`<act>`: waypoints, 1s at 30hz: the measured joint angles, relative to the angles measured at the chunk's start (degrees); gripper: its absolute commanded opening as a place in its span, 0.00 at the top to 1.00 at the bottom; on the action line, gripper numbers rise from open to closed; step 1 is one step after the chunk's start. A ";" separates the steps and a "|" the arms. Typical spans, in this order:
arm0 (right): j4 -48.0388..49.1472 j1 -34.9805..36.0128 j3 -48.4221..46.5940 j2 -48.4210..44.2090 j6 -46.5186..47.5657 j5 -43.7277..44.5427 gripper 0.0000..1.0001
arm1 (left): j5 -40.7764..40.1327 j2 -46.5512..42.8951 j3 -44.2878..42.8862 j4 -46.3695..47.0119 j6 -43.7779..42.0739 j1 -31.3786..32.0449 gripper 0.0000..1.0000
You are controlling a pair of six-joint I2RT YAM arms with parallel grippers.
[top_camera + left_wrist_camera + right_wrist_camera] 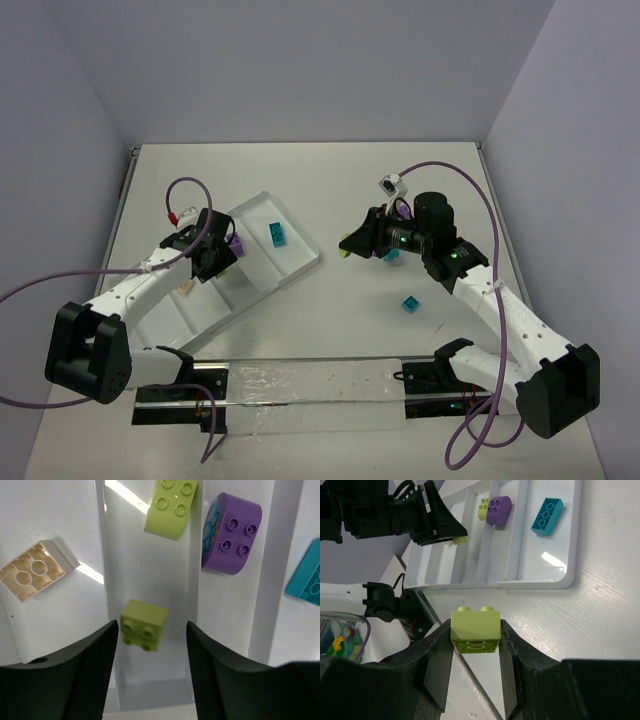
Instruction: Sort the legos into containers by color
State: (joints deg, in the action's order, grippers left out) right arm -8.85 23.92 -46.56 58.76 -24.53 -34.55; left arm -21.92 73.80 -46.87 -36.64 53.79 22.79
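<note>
A white surface (400, 180) carries everything. A long white tray (262, 268) is laid slantwise on its left half and is split by ridges into five side-by-side sections.

The left hand (152, 630) is held over the tray with its fingers apart. A small lime-green brick (144, 625) is seen between them, inside the third section, with a gap to each finger. It looks slightly blurred, and whether it rests on the tray floor cannot be told.

The right hand (476, 627) is held above the surface just off the tray's far-right corner. It is clamped on a lime-green block (475, 625), which is gripped by its two sides with its studs pointing away from the wrist.

In the tray, a teal brick (276, 234) is lodged in the section at the far-right end. A rounded purple brick (230, 532) is found in the section next to it. A curved lime-green brick (170, 505) is seen in the same section as the small one, further along. A beige brick (35, 570) is turned hollow side up in the next section.

Outside the tray, a loose teal piece (409, 303) lies on the surface by the right arm. A second teal piece (392, 256), partly hidden, is seen just beside the right wrist.
</note>
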 measured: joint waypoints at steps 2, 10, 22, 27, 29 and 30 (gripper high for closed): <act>-0.02 0.00 -0.07 -0.02 0.00 0.06 1.00 | -0.73 0.54 0.00 0.00 0.26 0.00 0.19; -1.13 0.34 -1.78 1.63 -0.04 -0.12 1.00 | -2.62 0.02 -1.79 -0.56 0.22 0.00 0.16; -2.14 17.03 -11.93 14.53 0.00 4.07 1.00 | -9.07 -12.64 -17.71 -7.68 -4.43 -0.13 0.01; -4.14 25.19 -19.97 25.60 0.88 7.55 0.98 | -11.31 -13.70 -24.30 -11.44 -5.41 -0.72 0.01; -4.53 27.35 -25.14 31.24 1.71 9.33 0.97 | -11.93 -14.10 -25.11 -12.90 -5.63 -0.81 0.01; -4.75 28.18 -27.79 34.05 1.96 9.97 0.97 | -12.27 -14.29 -25.26 -13.53 -5.67 -0.88 0.01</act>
State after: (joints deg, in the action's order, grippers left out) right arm -13.60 52.10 -74.35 92.81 -22.57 -24.58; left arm -34.20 59.51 -72.13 -50.17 48.13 21.91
